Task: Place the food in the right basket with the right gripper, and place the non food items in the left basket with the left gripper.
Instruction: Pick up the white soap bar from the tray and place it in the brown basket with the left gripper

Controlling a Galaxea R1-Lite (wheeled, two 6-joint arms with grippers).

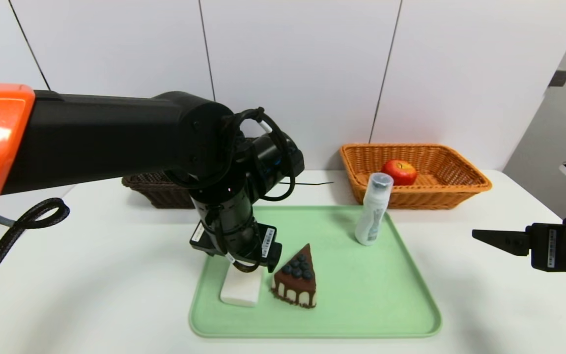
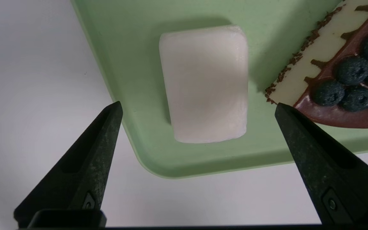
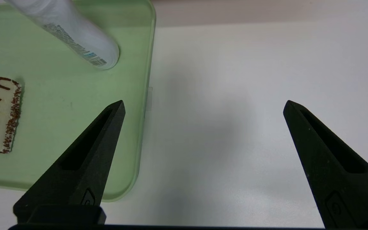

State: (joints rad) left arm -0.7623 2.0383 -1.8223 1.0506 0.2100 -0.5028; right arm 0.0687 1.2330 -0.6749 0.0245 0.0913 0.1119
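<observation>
Left wrist view shows the left gripper [image 2: 198, 108] with its jaws spread wide and nothing between them, hanging over the white soap bar [image 2: 204, 84], which lies flat in the near left corner of the green tray [image 2: 133, 95]; the fingers have not touched it. Just to the right of the soap sits the chocolate cake slice [image 1: 297, 283], upright on the tray. Farther off, toward the tray's far right side, the white tube bottle [image 1: 373, 209] stands on end, leaning a little. Beyond it the orange-tan basket [image 1: 460, 189] already holds the apple [image 1: 399, 172]. The dark brown basket [image 1: 157, 191] at the far left is mostly hidden by the arm, so its contents cannot be told. No black pump bottle is in sight. The right gripper [image 3: 203, 108] waits over bare table to the right of the tray, jaws spread and empty.

By my judgement: one food item is placed; the cake, soap and tube bottle remain.
</observation>
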